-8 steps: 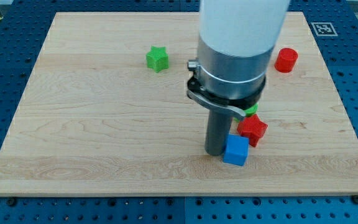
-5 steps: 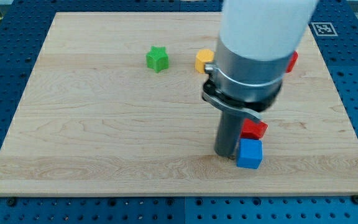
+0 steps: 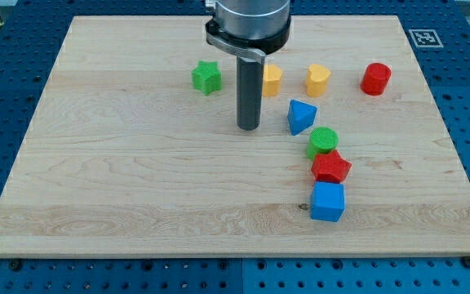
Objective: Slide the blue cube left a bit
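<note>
Tip (image 3: 249, 128) far above blue cube (image 3: 327, 202)

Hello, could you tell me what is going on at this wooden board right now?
I am a rod-ended arm meant to nudge the blue cube a bit toward the view's left. My tip rests on the wooden board, well up and left of that cube and touching no block. The cube sits low on the board, just below the red star-like block and the green round block.

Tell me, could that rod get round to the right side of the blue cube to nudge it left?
Probably yes. My tip stands well up-left of the blue cube. The red block touches only the cube's top, and the board right of the cube looks bare.
</note>
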Tool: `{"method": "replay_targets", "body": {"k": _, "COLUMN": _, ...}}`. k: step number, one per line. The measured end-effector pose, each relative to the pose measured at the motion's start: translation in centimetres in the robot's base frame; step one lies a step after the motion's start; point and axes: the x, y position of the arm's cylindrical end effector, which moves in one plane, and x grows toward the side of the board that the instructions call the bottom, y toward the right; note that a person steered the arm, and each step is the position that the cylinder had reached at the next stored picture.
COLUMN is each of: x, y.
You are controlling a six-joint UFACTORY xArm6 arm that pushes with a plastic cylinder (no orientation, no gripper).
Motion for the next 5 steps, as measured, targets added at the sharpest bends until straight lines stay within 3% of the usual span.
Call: {"method": "replay_targets", "body": {"k": 5, "x": 0.0, "y": 2.5}}
